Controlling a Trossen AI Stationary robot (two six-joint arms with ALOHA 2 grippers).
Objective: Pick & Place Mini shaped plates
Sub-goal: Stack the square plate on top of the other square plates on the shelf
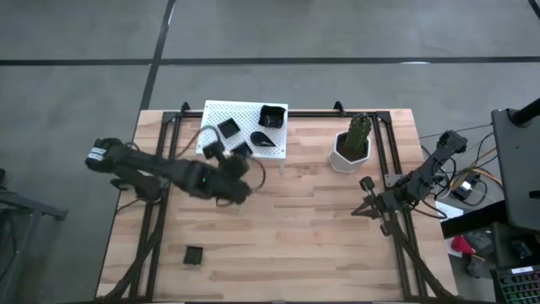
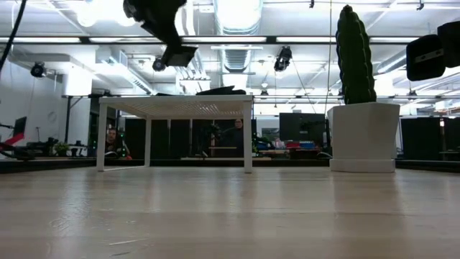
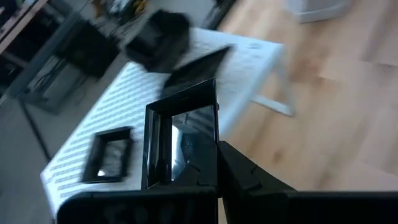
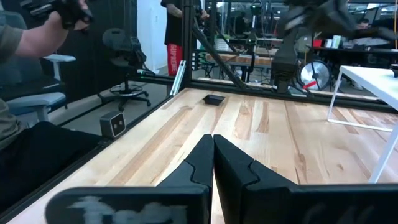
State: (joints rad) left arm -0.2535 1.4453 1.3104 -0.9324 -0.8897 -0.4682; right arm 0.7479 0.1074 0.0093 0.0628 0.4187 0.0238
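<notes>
My left gripper (image 1: 213,154) hovers over the near-left corner of the white perforated rack (image 1: 221,112) and is shut on a small black square plate (image 3: 181,140). In the low view that plate (image 2: 180,55) hangs above the rack top (image 2: 176,106). On the rack lie a flat square plate (image 3: 112,155), a leaf-shaped plate (image 1: 266,139) and a raised-rim square dish (image 1: 272,116). One more black plate (image 1: 194,254) lies flat on the table near its left near corner. My right gripper (image 4: 213,155) is shut and empty, at the table's right side. My left gripper pinches the square plate between its two fingers; one finger (image 3: 245,177) lies against the plate's side rim (image 3: 214,134), the other is hidden behind the plate. The fingers come slanting down from the table's left. The plate is lifted clear, just above the rack, slightly tilted.
A white pot with a green cactus (image 1: 350,145) stands right of the rack. The rack stands on thin legs (image 2: 248,137) at the table's far side. Bare wood spans the table's middle and near part (image 1: 295,245). A person's hand (image 4: 68,12) shows beyond the table's edge.
</notes>
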